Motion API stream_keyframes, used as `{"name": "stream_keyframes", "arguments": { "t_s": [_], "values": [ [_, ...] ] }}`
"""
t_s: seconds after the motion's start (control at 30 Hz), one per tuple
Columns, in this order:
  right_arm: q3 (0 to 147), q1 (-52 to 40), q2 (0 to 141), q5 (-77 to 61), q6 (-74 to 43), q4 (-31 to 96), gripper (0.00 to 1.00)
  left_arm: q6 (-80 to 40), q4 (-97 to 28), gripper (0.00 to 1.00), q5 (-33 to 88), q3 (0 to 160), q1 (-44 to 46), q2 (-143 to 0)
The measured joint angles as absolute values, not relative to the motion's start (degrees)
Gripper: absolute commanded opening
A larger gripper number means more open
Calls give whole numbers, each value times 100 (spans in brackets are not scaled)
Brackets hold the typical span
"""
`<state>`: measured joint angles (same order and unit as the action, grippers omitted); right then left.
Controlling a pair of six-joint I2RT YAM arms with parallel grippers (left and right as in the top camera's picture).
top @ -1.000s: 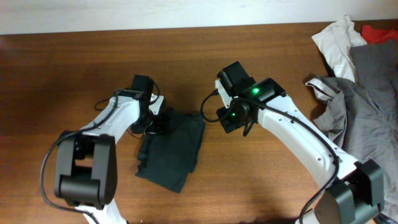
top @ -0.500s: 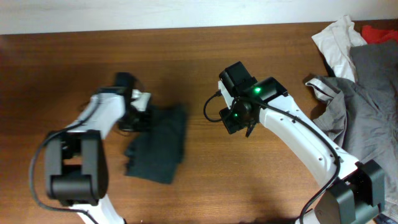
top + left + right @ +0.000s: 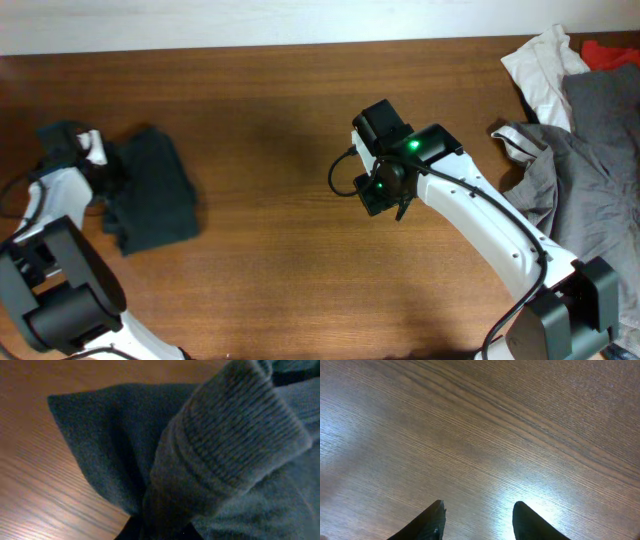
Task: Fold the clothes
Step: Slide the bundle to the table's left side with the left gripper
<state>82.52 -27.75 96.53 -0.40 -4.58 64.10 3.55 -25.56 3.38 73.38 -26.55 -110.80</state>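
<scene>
While it lies folded in a compact bundle at the far left of the table point(image 3: 270, 120), the one dark shirt point(image 3: 150, 190) has its ribbed edge pinched in the closed left gripper point(image 3: 105, 170), the left arm bent low at the table's edge. The right arm reaches to mid-table, the right gripper point(image 3: 477, 520) parted and empty above the wood. Heaped at far right: one grey garment point(image 3: 590, 160), one white garment point(image 3: 540, 65), one red piece point(image 3: 610, 50).
</scene>
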Motion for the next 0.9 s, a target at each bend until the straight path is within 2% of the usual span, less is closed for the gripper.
{"name": "stream_keyframes", "arguments": {
  "t_s": [0.07, 0.17, 0.2, 0.23, 0.3, 0.33, 0.63, 0.9],
  "values": [
    [8252, -2775, 9653, -40, -473, 6410, 48, 412, -2309, 1, 336, 7354, -2801, -11080],
    [8252, -2775, 9653, -40, -532, 6410, 48, 478, -2027, 15, 338, 7367, -2954, -11080],
    [8252, -2775, 9653, -40, -550, 6410, 48, 499, -1979, 37, 338, 7380, -2989, -11080],
    [8252, -2775, 9653, -40, -563, 6410, 48, 517, -1949, 66, 338, 7393, -3015, -11080],
    [8252, -2775, 9653, -40, -582, 6410, 48, 541, -1977, 95, 342, 7459, -3048, -11080],
    [8252, -2775, 9653, -40, -582, 6410, 49, 539, -2005, 99, 351, 7522, -3059, -11080],
    [8252, -2773, 9653, -40, -600, 6429, 48, 541, -4099, 99, 1092, 9351, -2851, -11063],
    [8252, -2770, 9653, -40, -600, 6429, 49, 537, -5105, 99, 1551, 9258, -1671, -11002]
  ]
}}
